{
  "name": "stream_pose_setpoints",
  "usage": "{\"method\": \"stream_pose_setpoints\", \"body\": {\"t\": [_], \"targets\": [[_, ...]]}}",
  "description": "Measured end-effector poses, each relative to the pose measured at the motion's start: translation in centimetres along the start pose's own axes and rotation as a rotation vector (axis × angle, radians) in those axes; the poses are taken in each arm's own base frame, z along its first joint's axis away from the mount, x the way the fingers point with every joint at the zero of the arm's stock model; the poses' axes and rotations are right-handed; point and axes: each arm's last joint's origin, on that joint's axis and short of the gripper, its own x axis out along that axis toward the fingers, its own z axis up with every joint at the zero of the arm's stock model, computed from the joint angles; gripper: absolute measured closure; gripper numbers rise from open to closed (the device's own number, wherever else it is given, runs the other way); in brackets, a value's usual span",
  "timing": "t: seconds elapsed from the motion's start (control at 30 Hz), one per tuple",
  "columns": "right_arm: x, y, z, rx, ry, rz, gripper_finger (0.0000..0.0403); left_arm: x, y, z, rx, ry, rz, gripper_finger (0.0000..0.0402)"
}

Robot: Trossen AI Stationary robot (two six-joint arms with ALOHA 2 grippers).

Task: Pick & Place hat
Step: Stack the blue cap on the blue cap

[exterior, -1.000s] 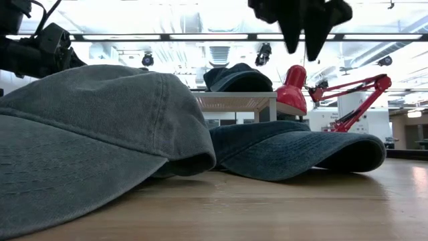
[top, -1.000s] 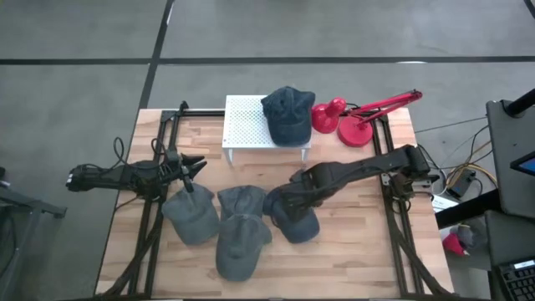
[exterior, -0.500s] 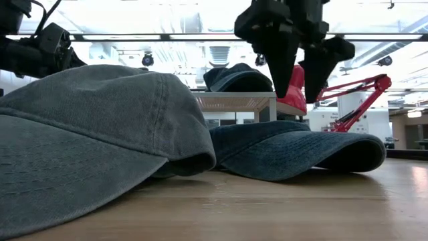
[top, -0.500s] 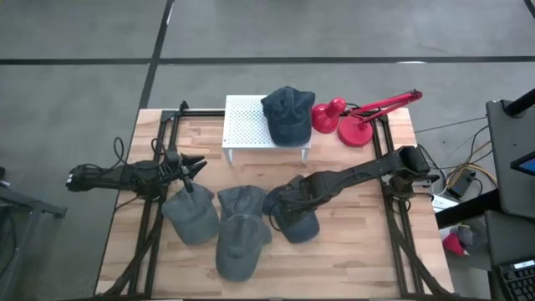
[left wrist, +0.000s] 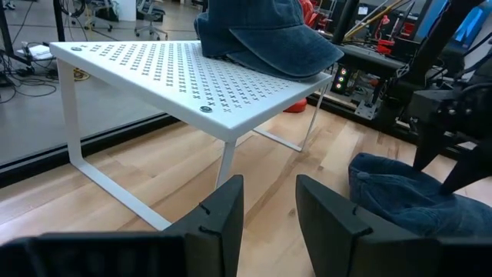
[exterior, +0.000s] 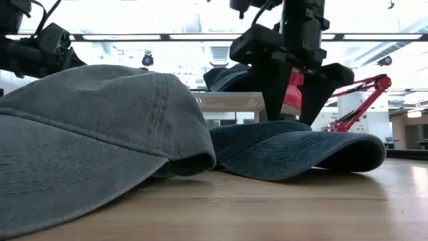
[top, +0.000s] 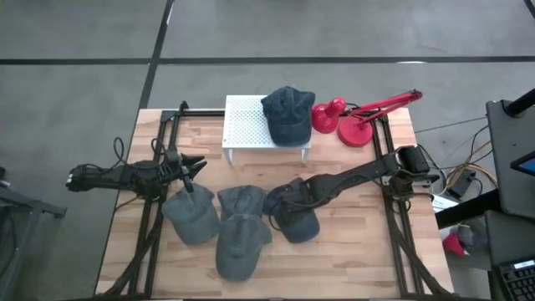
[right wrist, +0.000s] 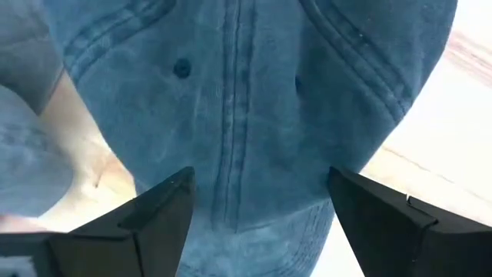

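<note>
Hat [top: 294,219], dark blue, lies on the table [top: 351,251] right of three grey hats [top: 219,221]; right gripper [top: 282,203] hangs spread over its crown; closing shallow could pinch only loose cloth; left gripper [top: 191,165] waits, fingers narrowly parted.

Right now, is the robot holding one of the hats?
No. The right gripper has its jaws open, straddling the dark blue hat's crown. The left gripper waits empty at the table's left.

Wood table [top: 351,251]: 5 caps [top: 242,226], white rack [top: 247,125], red lamp [top: 355,125].
</note>
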Motion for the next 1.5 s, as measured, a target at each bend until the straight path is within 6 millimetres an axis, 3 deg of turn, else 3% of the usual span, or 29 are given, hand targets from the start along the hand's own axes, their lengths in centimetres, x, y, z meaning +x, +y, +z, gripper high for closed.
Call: {"method": "stream_pose_setpoints", "body": {"t": [0.5,0.73,0.97,1.17,1.33,1.5], "targets": [[3.7,-1.8,-0.5,0.054,-0.011,0.016,0.0138,0.0,0.0,0.0,-0.006,0.000,0.000,0.0280],[4.5,-2.5,-0.8,0.052,0.005,-0.003,0.0201,0.0,0.0,0.0,-0.014,0.000,0.000,0.0280],[4.9,-2.9,-1.0,0.074,0.033,-0.012,0.0290,0.0,0.0,0.0,-0.050,0.000,0.000,0.0280],[4.7,-2.9,-1.2,0.043,0.069,0.000,0.0380,0.0,0.0,0.0,-0.050,0.000,-0.001,0.0280],[3.5,-2.6,-1.3,-0.006,0.127,0.061,0.0390,0.0,0.0,0.0,-0.050,0.000,0.000,0.0280],[0.7,-2.7,-1.2,-0.059,0.108,0.158,0.0392,0.0,0.0,0.0,-0.049,0.000,0.000,0.0280]]}}
